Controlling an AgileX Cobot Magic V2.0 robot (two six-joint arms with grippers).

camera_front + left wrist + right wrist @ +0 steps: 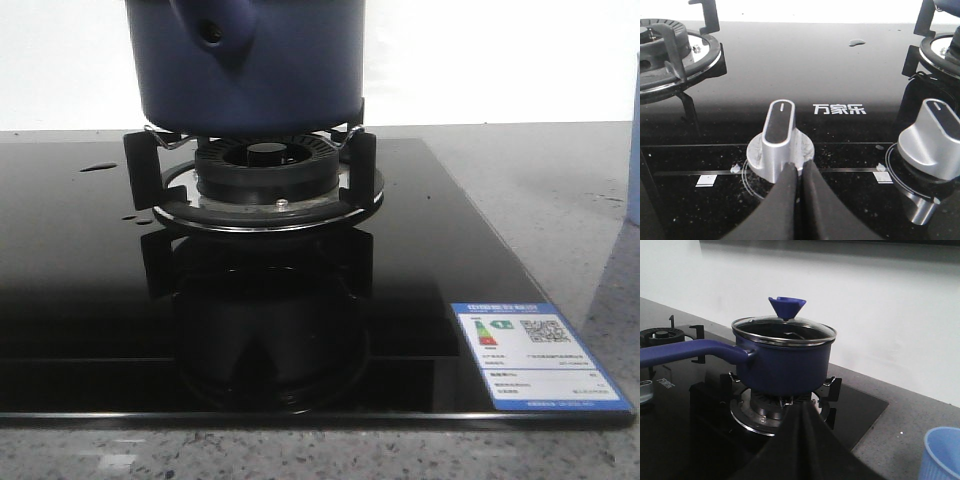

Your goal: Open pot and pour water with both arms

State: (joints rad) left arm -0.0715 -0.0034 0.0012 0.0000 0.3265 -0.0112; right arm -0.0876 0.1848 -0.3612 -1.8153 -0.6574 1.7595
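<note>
In the left wrist view, the left gripper (pixel 799 172) shows as two black fingers (pixel 782 200) rising from the lower edge of the frame, drawn almost together with only a thin slit between them and nothing held. Their tips lie right at the base of a silver stove knob (pixel 779 140) in the centre of the frame; whether they touch it cannot be told. A second silver knob (pixel 932 140) stands at the right edge. Both sit on the glossy black cooktop (pixel 790 65), with white lettering (pixel 839 109) between them, an empty burner (pixel 670 55) at upper left and a small water drop (pixel 858 42) near the top.

In the right wrist view, the right gripper (pixel 801 412) appears as a dark wedge climbing from the bottom centre, its fingers seeming pressed together at the point, empty. Just beyond the tip, the pot (pixel 782 365) stands upright on the burner grate (pixel 832 387) in the middle of the frame, its glass lid (pixel 784 330) on and topped by a blue knob (pixel 786 306). The pot handle (pixel 690 351) runs to the left edge. A pale blue cup (pixel 940 452) sits on the grey counter at lower right.

In the front view, the pot's base fills the upper centre, resting on the grate above the burner ring (pixel 268 165). A blue-and-white label (pixel 535 355) lies at the lower right of the cooktop.
</note>
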